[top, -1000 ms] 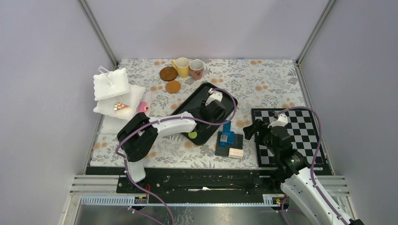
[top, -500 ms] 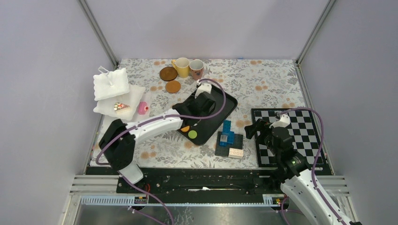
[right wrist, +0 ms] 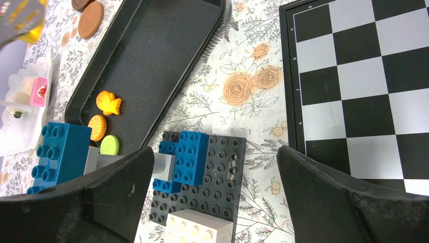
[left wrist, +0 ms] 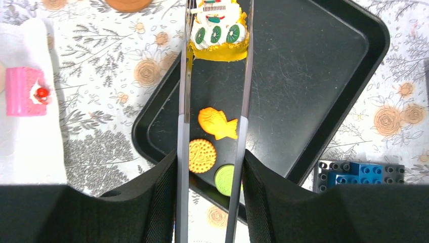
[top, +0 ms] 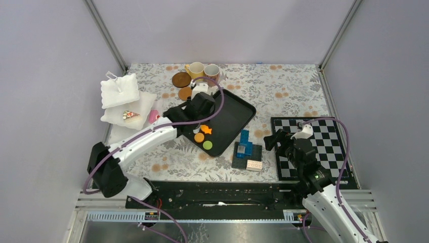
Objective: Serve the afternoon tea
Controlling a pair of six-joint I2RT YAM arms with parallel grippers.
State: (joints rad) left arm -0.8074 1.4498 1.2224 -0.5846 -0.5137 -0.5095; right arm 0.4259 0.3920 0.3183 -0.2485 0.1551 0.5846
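My left gripper (left wrist: 210, 167) is shut on metal tongs (left wrist: 183, 101). The tong tips pinch a small yellow cake (left wrist: 218, 31) topped with white cream and green slices, held over the far left edge of the black tray (left wrist: 313, 76). On the tray lie an orange fish cookie (left wrist: 216, 123), a round orange cookie (left wrist: 202, 155) and a green cookie (left wrist: 225, 178). In the top view my left gripper (top: 195, 109) is above the tray's left side (top: 232, 119). The yellow mug (top: 196, 69), the pinkish mug (top: 212, 72) and brown coasters (top: 180, 79) stand at the back. My right gripper (right wrist: 215, 162) is open and empty.
A blue and black brick stack (top: 247, 151) lies just left of my right gripper (top: 271, 140). A chessboard (top: 318, 147) is at the right. White lace napkins (top: 120, 91) at the left hold a sliced cake (top: 131, 115), with a pink cake (top: 154, 117) beside them.
My left arm has swung left and back across the tray with the tongs and cake, uncovering the cookies. The right arm has not moved.
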